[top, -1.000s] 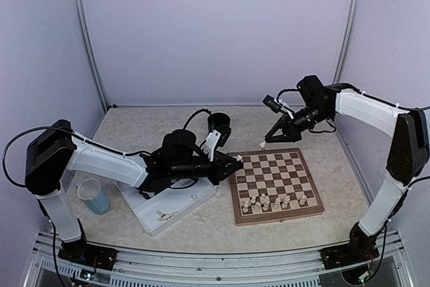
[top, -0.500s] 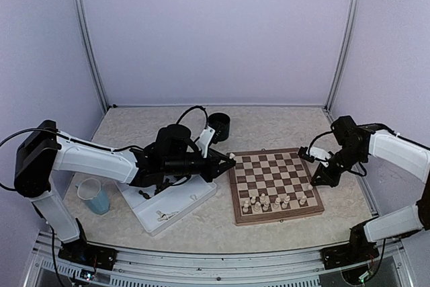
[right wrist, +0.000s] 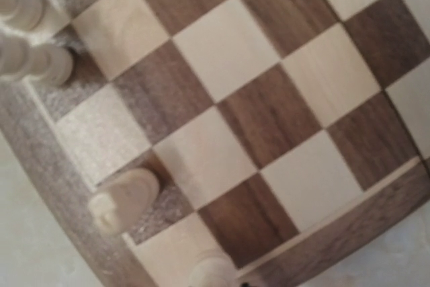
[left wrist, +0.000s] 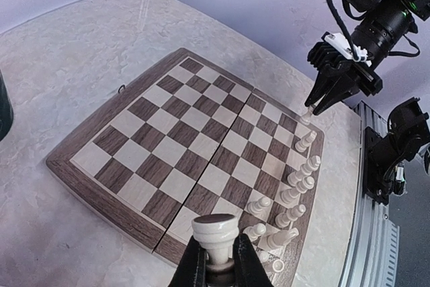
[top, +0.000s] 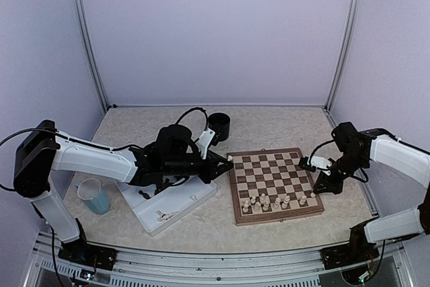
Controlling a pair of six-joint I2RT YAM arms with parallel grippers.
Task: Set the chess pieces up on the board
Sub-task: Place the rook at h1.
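Note:
The board [top: 277, 218] lies right of centre, with several cream chess pieces [top: 269, 201] on its near rows. My left gripper [top: 225, 161] hovers at the board's left edge, shut on a cream piece [left wrist: 215, 230] with a wide flat top. My right gripper [top: 314, 191] is low over the board's near right corner. In the left wrist view its fingers [left wrist: 321, 95] close to a point on a small cream piece [left wrist: 306, 115]. The right wrist view shows that piece [right wrist: 213, 270] at the bottom edge over the board [right wrist: 40, 159], beside a standing cream knight [right wrist: 124, 199]. No dark pieces show on the board.
A white divided tray [top: 181, 203] holding a few small pieces lies left of the board, under my left arm. A blue cup [top: 94, 196] stands at the left. A black cup [top: 219, 126] stands behind the board's far left corner.
My right arm swung from the middle of the board's far edge to its near right corner and came down low. My left gripper drew back slightly to the left, still holding its piece.

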